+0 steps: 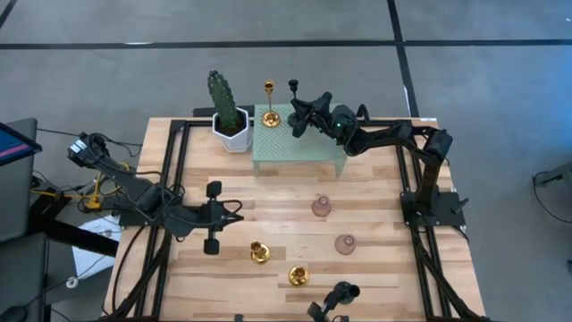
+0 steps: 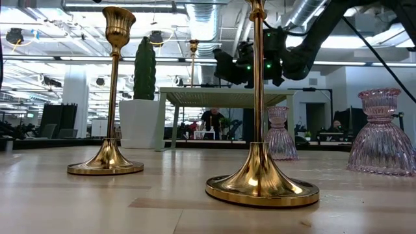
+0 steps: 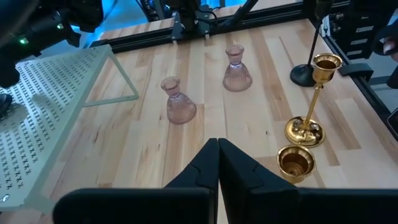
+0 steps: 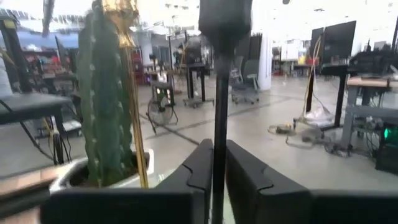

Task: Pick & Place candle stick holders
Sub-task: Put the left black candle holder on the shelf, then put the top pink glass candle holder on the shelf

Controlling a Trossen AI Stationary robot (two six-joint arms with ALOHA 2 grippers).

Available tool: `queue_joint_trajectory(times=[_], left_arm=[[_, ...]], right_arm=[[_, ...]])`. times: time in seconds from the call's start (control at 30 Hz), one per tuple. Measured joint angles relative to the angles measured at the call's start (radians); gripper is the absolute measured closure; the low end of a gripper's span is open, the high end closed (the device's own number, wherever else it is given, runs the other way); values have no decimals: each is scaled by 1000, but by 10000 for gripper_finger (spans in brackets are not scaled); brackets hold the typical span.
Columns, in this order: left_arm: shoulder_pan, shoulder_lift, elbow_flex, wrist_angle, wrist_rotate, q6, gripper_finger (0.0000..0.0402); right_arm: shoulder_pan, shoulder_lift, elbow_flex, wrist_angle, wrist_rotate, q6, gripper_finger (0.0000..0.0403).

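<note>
Right gripper (image 1: 299, 114) over the green perforated shelf (image 1: 299, 148) at the far side, fingers (image 4: 202, 168) close around a black candle stick holder (image 4: 221, 93), apparently setting it upright beside the gold holder (image 1: 269, 105) already there; matte, thin-stemmed; left gripper (image 1: 234, 215) closed on nothing, waiting mid-left.

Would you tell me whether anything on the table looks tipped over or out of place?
Nothing stands out: the gold holders and pink glass holders stand upright, and the right claw holds the black holder upright by its stem at the green shelf.
</note>
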Motion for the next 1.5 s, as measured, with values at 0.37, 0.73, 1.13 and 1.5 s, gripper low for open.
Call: queue_joint_trajectory(times=[0.37,0.73,1.13,1.5], left_arm=[[0,0,0,7,0,0,397],[0,0,0,13,0,-2,396],[0,0,0,19,0,0,394],[0,0,1,19,0,1,395]], right_arm=[[14,-1,-2,-28,2,-40,320],[66,-151,-2,-283,82,-174,318],[49,-214,-1,-426,79,-107,218],[114,-248,-2,-573,79,-128,140]])
